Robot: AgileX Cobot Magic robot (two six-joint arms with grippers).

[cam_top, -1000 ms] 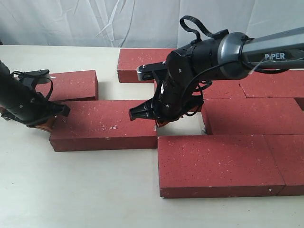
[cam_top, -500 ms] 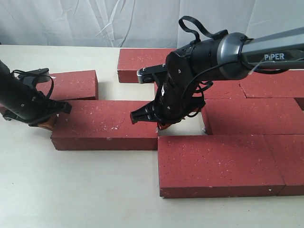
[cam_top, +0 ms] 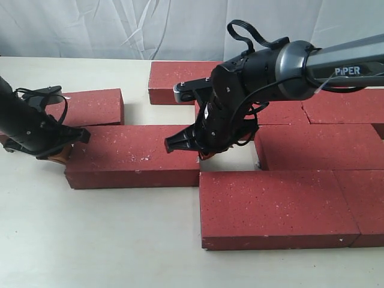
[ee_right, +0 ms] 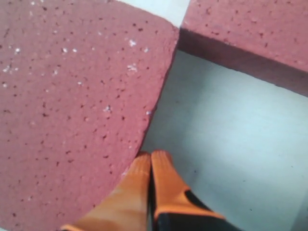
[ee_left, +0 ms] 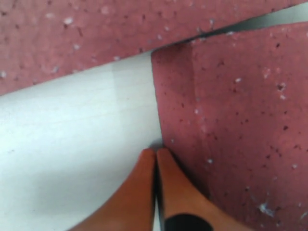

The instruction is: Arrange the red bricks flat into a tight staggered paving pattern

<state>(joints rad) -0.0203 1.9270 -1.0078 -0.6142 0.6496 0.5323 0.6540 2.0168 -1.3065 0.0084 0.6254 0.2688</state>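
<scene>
A loose red brick (cam_top: 132,157) lies flat left of centre, between my two grippers. My left gripper (cam_top: 60,157) is shut and empty, its orange tips (ee_left: 155,155) pressed against that brick's left end (ee_left: 231,125). My right gripper (cam_top: 205,156) is also shut and empty, tips (ee_right: 151,156) above the table against the brick's right end (ee_right: 72,110). A gap of bare table (cam_top: 231,157) separates this brick from the laid bricks (cam_top: 312,144) on the right. Another loose brick (cam_top: 90,108) lies behind the left gripper.
The front brick (cam_top: 276,207) and further bricks fill the right side, with one brick (cam_top: 180,75) at the back centre. A white curtain (cam_top: 120,27) hangs behind the table. The pale tabletop (cam_top: 96,240) spreads at front left.
The loose brick has slid a little to the right with the left gripper behind it. The right gripper stayed in place at the brick's right end.
</scene>
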